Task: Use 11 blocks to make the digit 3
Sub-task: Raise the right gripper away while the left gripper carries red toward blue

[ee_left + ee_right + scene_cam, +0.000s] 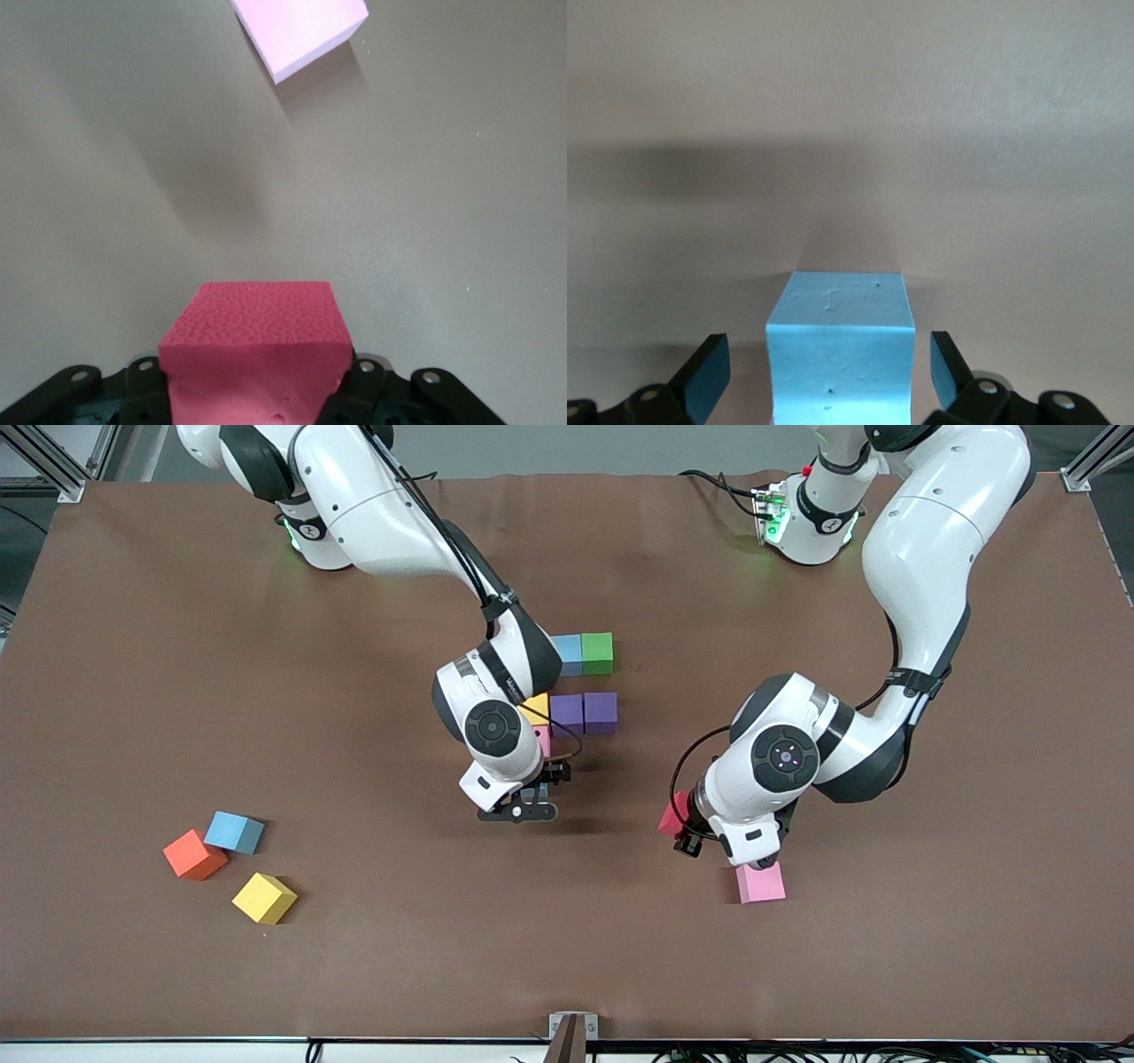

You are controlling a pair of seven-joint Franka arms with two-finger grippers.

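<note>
Right gripper stands open around a light blue cube; left gripper clamps a red cube.

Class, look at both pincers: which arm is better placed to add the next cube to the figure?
Left. Its pincer is shut on a red cube; the right pincer stands open around a light blue cube.

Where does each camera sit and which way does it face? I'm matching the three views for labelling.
Front view: high across the table, facing both arms' bases; both arms show.
Left wrist view: on the left arm's wrist, looking down; left gripper shut on red cube, pink cube ahead.
Right wrist view: right gripper open around light blue cube.
Shared: pink cube appears in front and left wrist views.
</note>
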